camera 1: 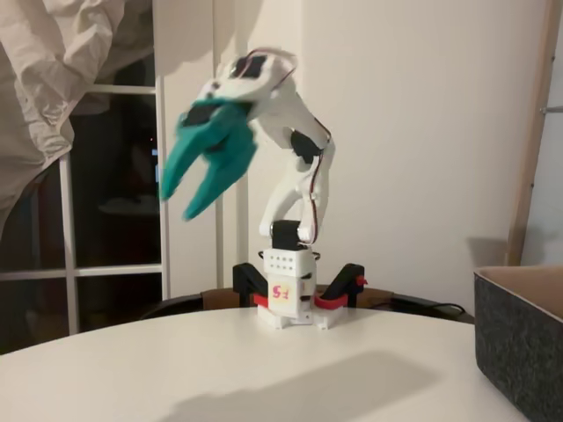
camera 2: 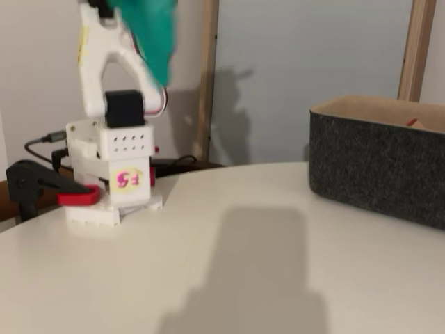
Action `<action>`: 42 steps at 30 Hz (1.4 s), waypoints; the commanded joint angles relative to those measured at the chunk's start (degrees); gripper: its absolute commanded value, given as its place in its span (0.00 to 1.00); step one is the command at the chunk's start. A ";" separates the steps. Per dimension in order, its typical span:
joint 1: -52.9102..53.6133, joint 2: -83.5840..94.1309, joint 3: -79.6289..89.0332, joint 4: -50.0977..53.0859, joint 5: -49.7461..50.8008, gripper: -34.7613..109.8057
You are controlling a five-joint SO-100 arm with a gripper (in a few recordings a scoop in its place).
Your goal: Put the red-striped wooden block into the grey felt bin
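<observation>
Gripper: the teal gripper (camera 1: pixel 189 198) is hanging high above the table in a fixed view, fingers spread well apart and pointing down and to the picture's left, gripping nothing; it is blurred there, and in the other fixed view (camera 2: pixel 154 42) it is cut off by the top edge.
Arm: the white arm (camera 1: pixel 295 149) is arching up from its base (camera 2: pixel 111 202), which is sitting clamped at the far side of the table.
Bin: the grey felt bin (camera 2: pixel 375 163) is standing on the table well apart from the base, at the right edge in both fixed views, its tan lining showing at the rim.
Block: a small reddish speck (camera 2: pixel 413 122) is peeking over the bin's near rim; it is too small to tell whether this is the red-striped wooden block.
Table: the white table (camera 1: pixel 176 369) is carrying the arm's shadow.
Step in hand: judging by the empty, raised gripper, the drop is probably done, if that speck is the block.
Next move: confirming the block is lying inside the bin; otherwise locating it first.
</observation>
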 commanded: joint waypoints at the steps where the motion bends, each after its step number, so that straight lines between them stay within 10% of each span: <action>1: 4.39 2.46 11.25 -11.34 -0.44 0.25; 11: 7.82 9.32 43.33 -38.23 -2.99 0.24; 42: 11.34 45.88 74.53 -32.17 3.87 0.24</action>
